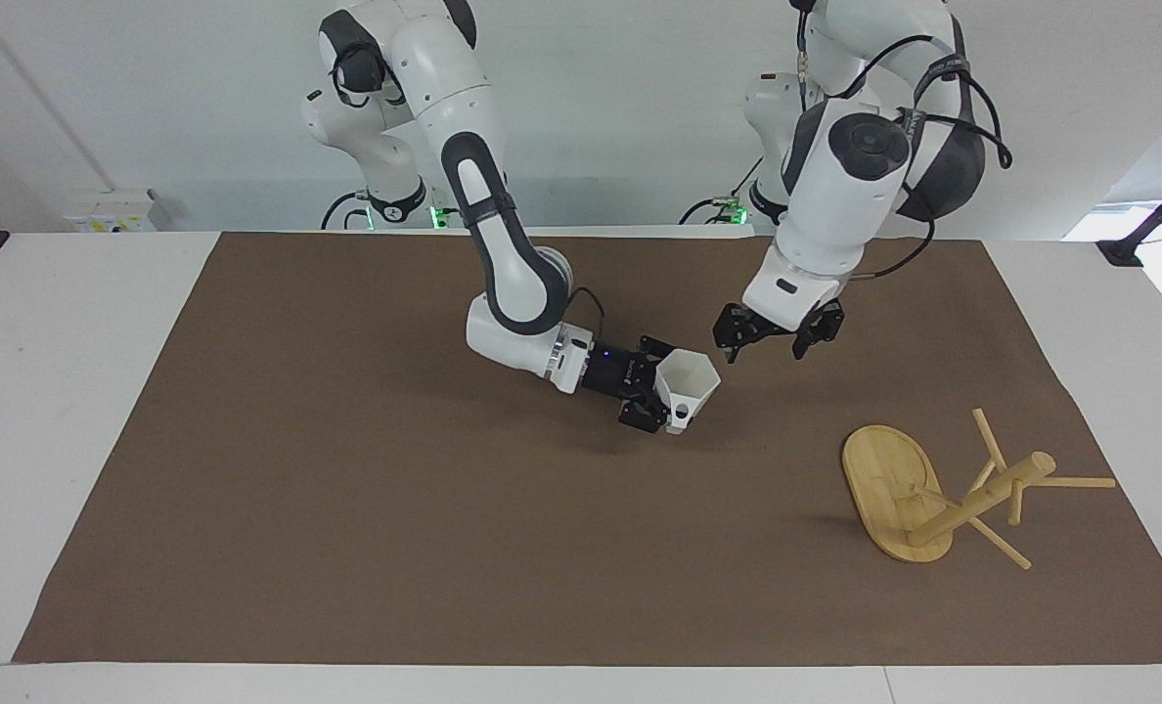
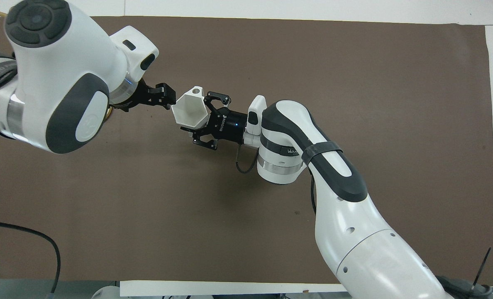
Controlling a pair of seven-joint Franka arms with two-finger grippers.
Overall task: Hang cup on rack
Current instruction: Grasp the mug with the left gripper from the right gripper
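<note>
A: What covers the worktop?

B: A brown mat [image 1: 346, 508] spreads over most of the white table [image 1: 63, 391], with bare strips showing at both ends.

A: And the rack?

B: The rack [image 1: 933, 494] sits on the mat by the corner at the left arm's end, at the edge away from the robots. Its oval base lies flat and the post with its pegs stands upright. From overhead the left arm hides nearly all of it.

A: Where are the arms?

B: Both reach over the middle of the mat. The right gripper [image 1: 661, 399] lies low and level, its jaws clamped on the cup [image 1: 687, 386], which hangs above the mat with its mouth turned upward.

A: The other one?

B: The left gripper [image 1: 767, 347] hovers well above the cup's rim, off to its side, jaws spread wide, holding nothing. Overhead, its fingertips [image 2: 165, 94] look almost against the cup [image 2: 190, 112].
</note>
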